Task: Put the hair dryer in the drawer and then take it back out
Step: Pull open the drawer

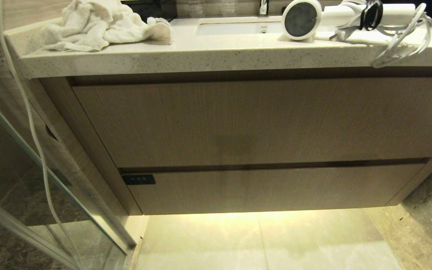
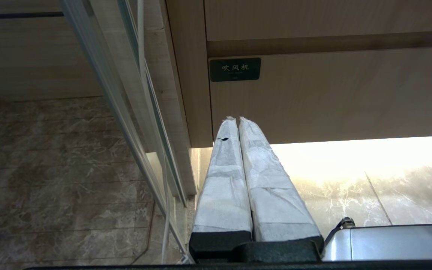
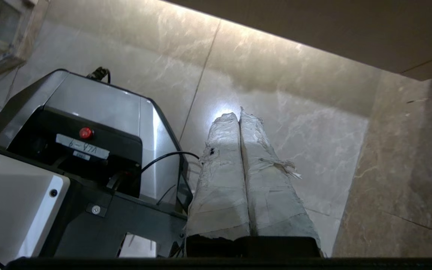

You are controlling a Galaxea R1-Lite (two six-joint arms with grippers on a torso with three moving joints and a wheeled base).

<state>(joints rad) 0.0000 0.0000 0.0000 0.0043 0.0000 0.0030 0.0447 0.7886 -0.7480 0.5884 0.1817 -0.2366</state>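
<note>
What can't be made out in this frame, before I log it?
- Drawer interior: hidden in every view, its front is closed.
- Hair dryer handle: partly hidden in the head view by the cord looped over it.
- Sink basin: only part of it shows in the head view; the tap is cut off.
- Both arms: outside the head view.
- Label: too small there, readable only from the left wrist.

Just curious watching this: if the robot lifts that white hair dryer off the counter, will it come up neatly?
Probably not quite. The hair dryer looks rigid, but its cord is floppy, with loops drooping over the countertop edge, so it may dangle or snag. The round barrel might also roll if nudged.
</note>
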